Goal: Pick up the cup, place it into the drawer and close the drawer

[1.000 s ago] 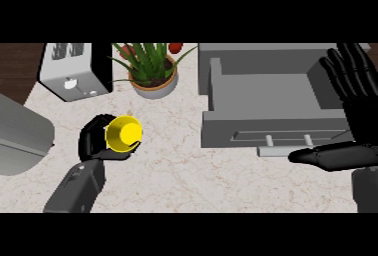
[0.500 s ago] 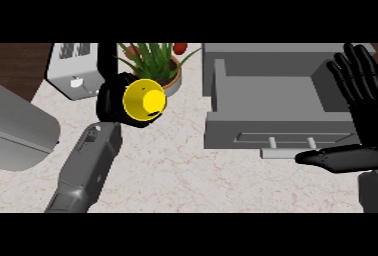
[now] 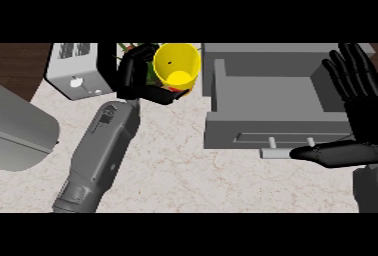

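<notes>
Where hidden: plant (image 3: 140, 50) (behind cup (image 3: 177, 65))

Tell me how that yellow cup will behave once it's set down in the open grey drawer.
The yellow cup, held tilted in the left hand, looks rigid and probably light. Its round, tapered body could roll if laid sideways. The grey drawer has raised walls, which would likely contain it.

Grey boxy forearms (image 3: 100, 155) end in black jointed hands (image 3: 353, 85).
</notes>
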`<state>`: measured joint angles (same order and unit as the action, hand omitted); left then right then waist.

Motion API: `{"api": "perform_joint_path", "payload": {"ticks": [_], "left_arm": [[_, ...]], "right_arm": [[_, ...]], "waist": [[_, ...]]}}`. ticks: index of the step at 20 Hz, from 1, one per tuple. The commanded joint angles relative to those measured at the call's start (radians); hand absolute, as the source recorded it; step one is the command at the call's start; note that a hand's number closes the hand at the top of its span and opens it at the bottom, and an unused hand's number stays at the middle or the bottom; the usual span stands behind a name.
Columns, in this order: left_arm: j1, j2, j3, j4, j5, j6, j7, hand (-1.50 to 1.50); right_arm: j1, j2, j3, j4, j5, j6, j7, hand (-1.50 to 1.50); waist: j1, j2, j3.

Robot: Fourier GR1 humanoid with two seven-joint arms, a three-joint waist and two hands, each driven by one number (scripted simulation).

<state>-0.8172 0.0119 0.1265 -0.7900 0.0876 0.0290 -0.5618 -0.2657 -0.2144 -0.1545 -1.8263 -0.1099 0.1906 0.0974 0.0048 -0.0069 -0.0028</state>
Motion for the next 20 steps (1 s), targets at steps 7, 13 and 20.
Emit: {"api": "perform_joint_path", "payload": {"ticks": [7,13,20], "left_arm": [[-0.369,-0.011,-0.138,0.056,0.045,0.249,0.312,1.50],[-0.501,-0.012,-0.272,0.281,0.115,0.373,0.362,1.50],[-0.503,-0.012,-0.355,0.454,0.142,0.270,0.371,1.50]], "right_arm": [[-0.035,0.005,0.002,0.036,0.002,0.002,-0.026,-1.50],[-0.050,-0.003,0.003,0.065,-0.005,0.032,-0.074,-1.50],[-0.047,-0.028,-0.010,0.043,-0.042,0.064,-0.048,-1.50]], "waist": [[-0.054,0.013,0.004],[-0.092,0.025,0.005],[-0.159,0.043,0.006]]}}
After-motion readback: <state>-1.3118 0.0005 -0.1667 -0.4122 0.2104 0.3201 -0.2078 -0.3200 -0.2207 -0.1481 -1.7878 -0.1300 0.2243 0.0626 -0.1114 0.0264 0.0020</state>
